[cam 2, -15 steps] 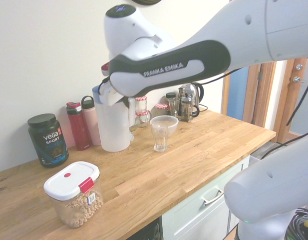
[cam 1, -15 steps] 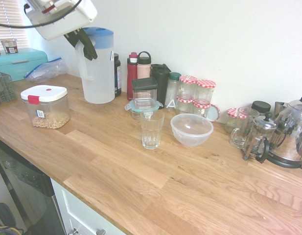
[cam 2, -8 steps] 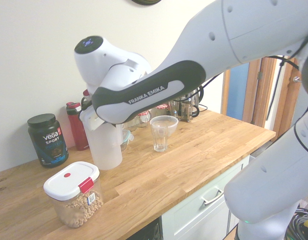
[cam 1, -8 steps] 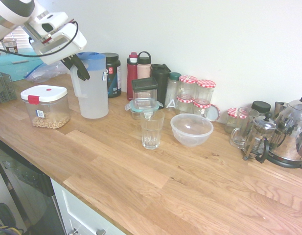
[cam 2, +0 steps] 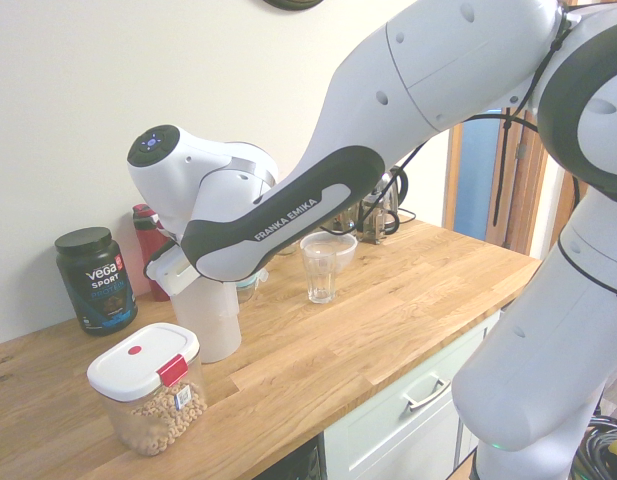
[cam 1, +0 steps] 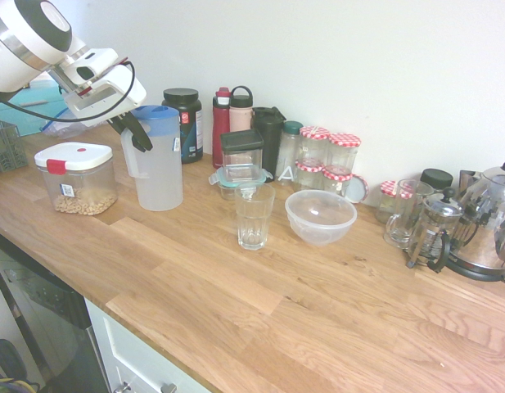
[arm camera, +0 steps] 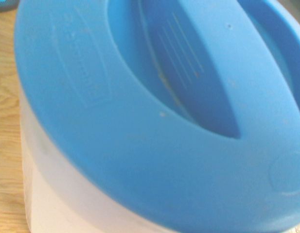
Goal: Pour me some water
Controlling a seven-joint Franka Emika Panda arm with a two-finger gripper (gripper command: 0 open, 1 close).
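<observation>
A frosted white pitcher (cam 1: pixel 160 164) with a blue lid (cam 1: pixel 158 117) stands upright at the left of the wooden counter (cam 1: pixel 260 303). My gripper (cam 1: pixel 133 131) is shut on its handle on the side away from the glass. Whether its base touches the wood I cannot tell. The water does not show through the frosted wall. A clear ribbed glass (cam 1: pixel 254 216) stands to the pitcher's right and looks empty. From the other side, my arm hides the top of the pitcher (cam 2: pixel 210 322), and the glass (cam 2: pixel 321 268) stands beyond it. The blue lid (arm camera: pixel 164 97) fills the wrist view.
A lidded cereal box (cam 1: pixel 76 178) stands close to the pitcher's left. A clear plastic bowl (cam 1: pixel 320 216) sits right of the glass. Bottles, a black tub (cam 1: pixel 182 123) and checked-lid jars (cam 1: pixel 329 160) line the wall. A French press (cam 1: pixel 432 231) and kettle (cam 1: pixel 485 221) stand far right.
The pitcher has come away from the wall with my gripper, moving down and toward the counter's front, a little farther from the glass. The black tub behind it now shows more.
</observation>
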